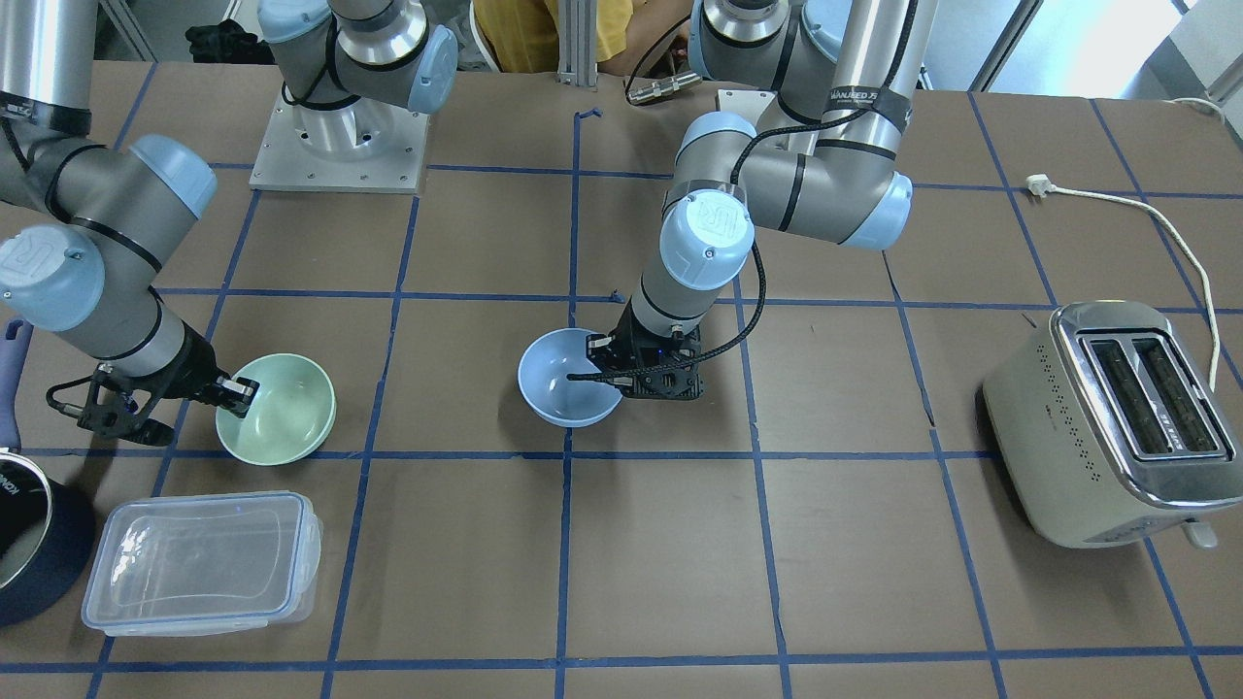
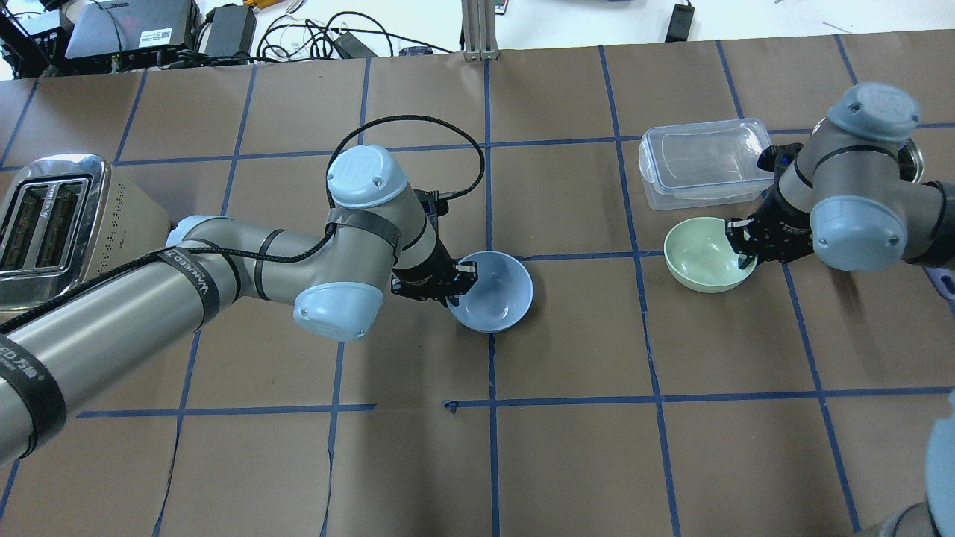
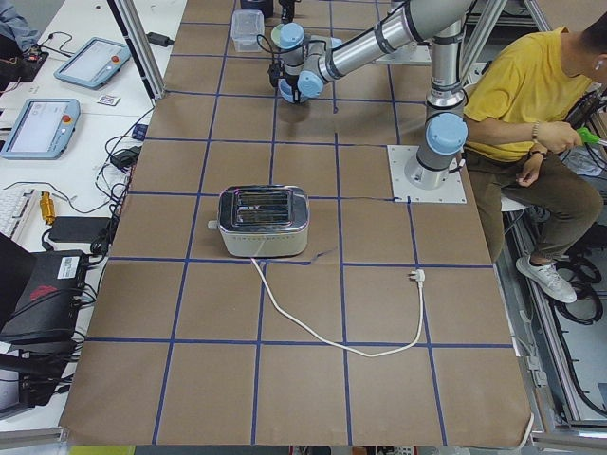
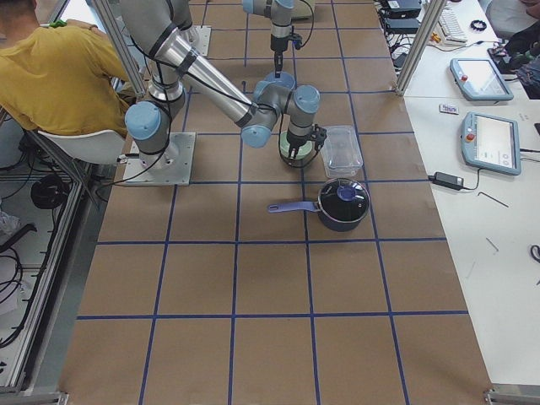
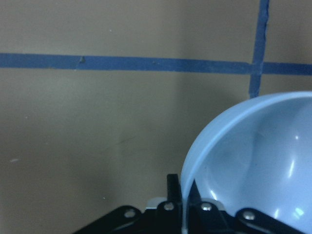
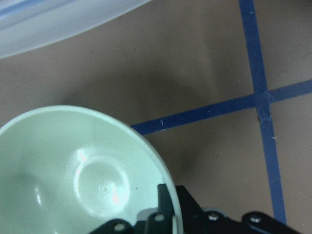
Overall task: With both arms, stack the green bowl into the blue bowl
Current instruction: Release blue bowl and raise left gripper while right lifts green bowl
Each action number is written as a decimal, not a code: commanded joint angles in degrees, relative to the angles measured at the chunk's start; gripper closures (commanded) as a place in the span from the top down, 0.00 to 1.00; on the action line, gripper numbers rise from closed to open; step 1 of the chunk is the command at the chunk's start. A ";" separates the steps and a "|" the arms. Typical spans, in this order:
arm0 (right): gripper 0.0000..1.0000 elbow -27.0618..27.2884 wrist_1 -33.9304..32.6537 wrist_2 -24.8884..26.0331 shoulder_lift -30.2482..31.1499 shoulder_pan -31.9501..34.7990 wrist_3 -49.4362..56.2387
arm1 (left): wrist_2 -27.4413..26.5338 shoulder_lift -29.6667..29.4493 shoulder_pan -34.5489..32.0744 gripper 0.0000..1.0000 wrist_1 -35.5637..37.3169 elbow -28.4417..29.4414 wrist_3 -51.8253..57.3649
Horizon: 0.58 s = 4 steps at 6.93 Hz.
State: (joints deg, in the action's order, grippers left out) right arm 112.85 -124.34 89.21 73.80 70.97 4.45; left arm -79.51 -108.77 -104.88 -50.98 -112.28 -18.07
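1. Starting nearest the robot in the overhead view, the table (image 2: 567, 462) is bare brown paper with blue tape lines across its whole near strip. This is the widest open room.
2. One row out, the blue bowl (image 2: 498, 298) sits about mid-table. The left gripper (image 2: 461, 282) pinches its rim at 9 o'clock, one finger inside and one outside, closed on the wall.
3. The green bowl (image 2: 701, 257) stands at 3 o'clock from the blue bowl, well apart, with bare paper between them. The right gripper (image 2: 742, 242) clamps its rim at 3 o'clock, the rim caught between the fingers.
4. The toaster (image 2: 52, 224) stands at 9 o'clock from the blue bowl, by the picture's left edge. Its white cord (image 1: 1175, 233) trails on the paper.
5. Farther out, a clear plastic container (image 2: 705, 160) lies at 12 o'clock from the green bowl, just beside its rim. A dark pot (image 4: 344, 202) stands at 3 o'clock from the container, near the right edge.
6. Count: two bowls, two grippers, one toaster, one container, one pot.
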 commanded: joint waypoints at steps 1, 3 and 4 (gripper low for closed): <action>0.00 -4.89 7.06 -0.35 0.20 0.04 -0.06 | -1.25 1.79 1.07 0.88 2.10 3.18 -1.09; 0.00 -8.68 12.52 -0.70 0.20 0.22 -0.23 | -6.61 3.65 5.10 0.88 -19.01 15.08 9.47; 0.00 -9.65 13.59 -0.88 0.29 0.31 -0.50 | -10.19 4.79 9.65 0.89 -28.55 21.77 17.81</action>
State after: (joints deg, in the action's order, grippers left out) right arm 104.75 -112.77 88.54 74.03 71.18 4.19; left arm -86.21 -105.28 -99.58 -67.69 -98.21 -9.04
